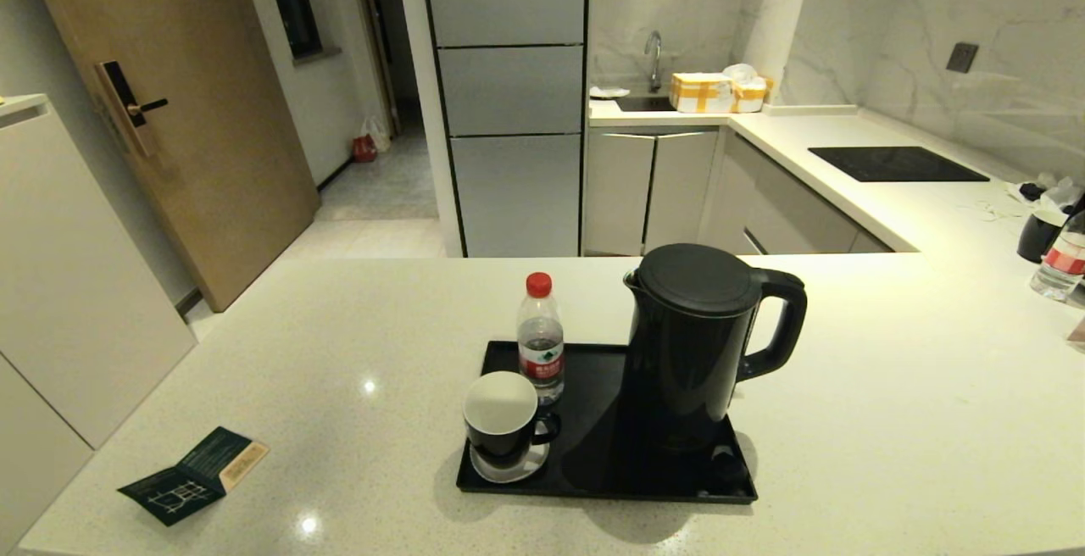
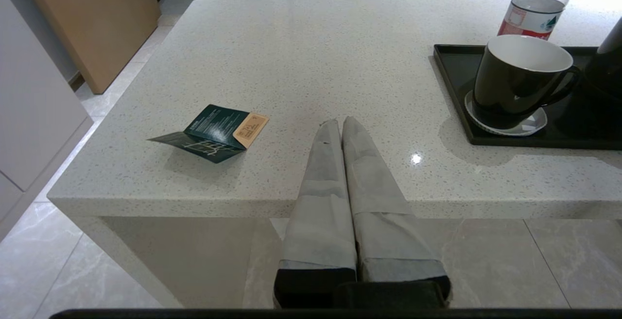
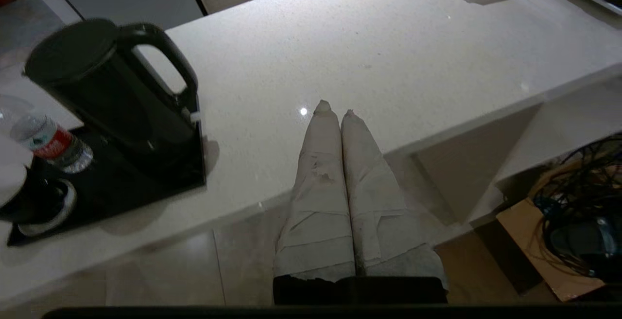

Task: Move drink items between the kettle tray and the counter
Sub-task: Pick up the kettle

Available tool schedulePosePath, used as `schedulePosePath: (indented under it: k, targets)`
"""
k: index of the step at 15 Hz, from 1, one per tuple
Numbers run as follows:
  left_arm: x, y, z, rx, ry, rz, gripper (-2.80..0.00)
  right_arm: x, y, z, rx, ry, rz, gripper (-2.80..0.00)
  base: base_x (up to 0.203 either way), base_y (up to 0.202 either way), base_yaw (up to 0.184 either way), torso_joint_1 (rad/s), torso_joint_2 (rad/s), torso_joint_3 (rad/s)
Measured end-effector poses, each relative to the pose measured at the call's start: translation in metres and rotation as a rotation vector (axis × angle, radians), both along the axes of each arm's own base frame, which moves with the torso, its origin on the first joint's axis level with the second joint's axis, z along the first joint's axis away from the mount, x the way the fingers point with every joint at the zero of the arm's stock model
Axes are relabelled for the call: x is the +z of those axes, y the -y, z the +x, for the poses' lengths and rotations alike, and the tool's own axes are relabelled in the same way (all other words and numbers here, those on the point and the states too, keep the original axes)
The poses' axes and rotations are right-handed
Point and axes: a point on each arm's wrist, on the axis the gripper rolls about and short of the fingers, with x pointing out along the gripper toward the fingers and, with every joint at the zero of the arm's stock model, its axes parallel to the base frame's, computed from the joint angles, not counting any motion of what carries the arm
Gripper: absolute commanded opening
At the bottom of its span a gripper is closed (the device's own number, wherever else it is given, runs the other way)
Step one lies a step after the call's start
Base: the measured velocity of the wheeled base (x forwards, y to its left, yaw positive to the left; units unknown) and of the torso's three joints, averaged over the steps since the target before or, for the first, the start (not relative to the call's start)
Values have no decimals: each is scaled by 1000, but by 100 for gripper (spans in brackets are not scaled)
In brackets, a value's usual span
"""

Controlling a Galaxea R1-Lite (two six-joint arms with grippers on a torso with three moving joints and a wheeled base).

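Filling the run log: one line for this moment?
kettle: on tray | left gripper: shut, idle | right gripper: shut, moving

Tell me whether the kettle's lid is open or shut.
Shut. The kettle stands upright on the tray, and its flat round lid lies level on the rim, with no gap showing in the head view.

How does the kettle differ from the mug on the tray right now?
The kettle is far taller than the mug. The kettle has a closed lid; the mug is open with a white inside. The kettle stands on the tray's right half, the mug on a saucer at its front left corner. Both are black, upright, with handles pointing right.
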Motion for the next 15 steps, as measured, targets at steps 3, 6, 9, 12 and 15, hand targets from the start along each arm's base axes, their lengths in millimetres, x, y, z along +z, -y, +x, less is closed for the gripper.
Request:
schedulePosePath:
  k: [3, 6, 9, 12, 15]
  targets:
    - [0, 0, 0, 0, 0, 0, -280, -40, -1, -31, 35, 40, -92, -280, 0, 0, 0, 0, 0, 0]
    - [0, 0, 0, 0, 0, -1, -280, -68, -1, -33, 48, 155, -145, -280, 0, 0, 0, 0, 0, 0]
    - [0, 0, 0, -1, 1, 0, -280, -92, -1, 6, 59, 222, -137, -280, 0, 0, 0, 0, 0, 0]
    - [0, 0, 0, 0, 0, -1, -280, -145, -2, 59, 98, 188, -209, -280, 0, 0, 0, 0, 0, 0]
    - [0, 0, 0, 0, 0, 0, -280, -173, -4, 80, 199, 249, -239, -280, 0, 0, 0, 0, 0, 0]
